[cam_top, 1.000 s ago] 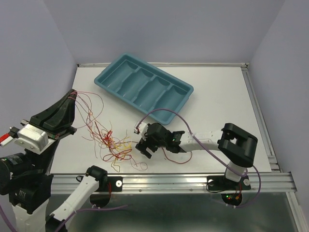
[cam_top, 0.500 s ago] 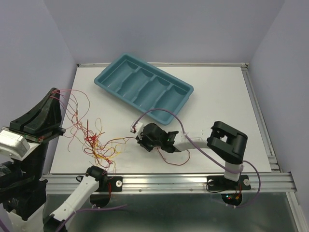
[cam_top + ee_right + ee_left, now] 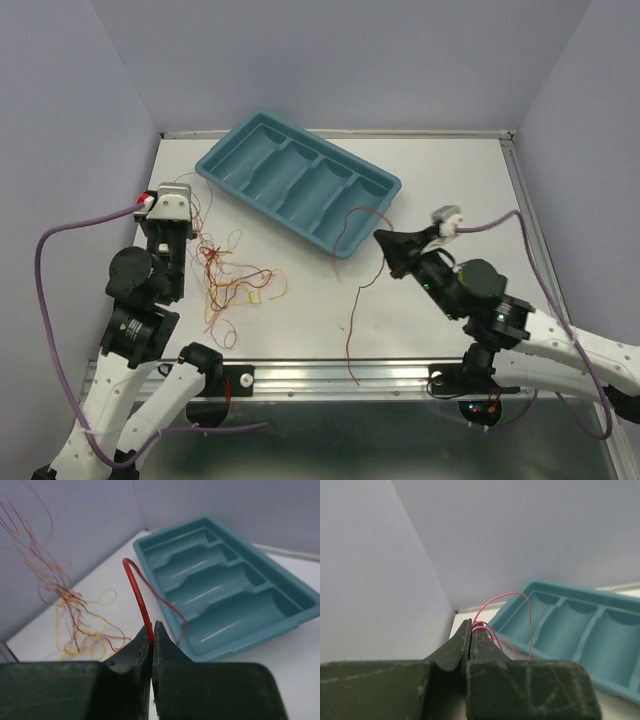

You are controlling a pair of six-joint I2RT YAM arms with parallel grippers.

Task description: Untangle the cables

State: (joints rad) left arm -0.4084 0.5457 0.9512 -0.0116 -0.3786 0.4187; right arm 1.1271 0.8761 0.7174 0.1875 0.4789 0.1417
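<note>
- Starting at the right gripper [image 3: 151,627]: its jaws are pressed together on a single red cable [image 3: 137,590]. The cable rises from the pinch in a tight arch and drops back toward the near wall of the teal tray [image 3: 250,640].
- Following that strand in the top view, its long run leads from the right jaws toward the near edge of the table. It lies roughly along the table's depth and looks apart from the rest of the wires.
- Turning to the left gripper [image 3: 471,625]: it is also fully closed, with a few thin red strands [image 3: 485,626] caught at its tip. It points toward the far-left corner, with the tray just beyond.
- Moving outward from there, those strands fall to the tangle [image 3: 235,282], a loose knot of red, yellow and orange wire on the table, in front of the tray's left end.
- Placing the tangle: it lies between the two grippers, close beside the left arm and well apart from the right one, to the right gripper's left.
- Judging the coming move: the right arm's strand seems already free and can go wherever it is to be laid. Whatever comes out of the knot next falls to the left arm, which is nearer, or needs a long reach leftward from the right.
</note>
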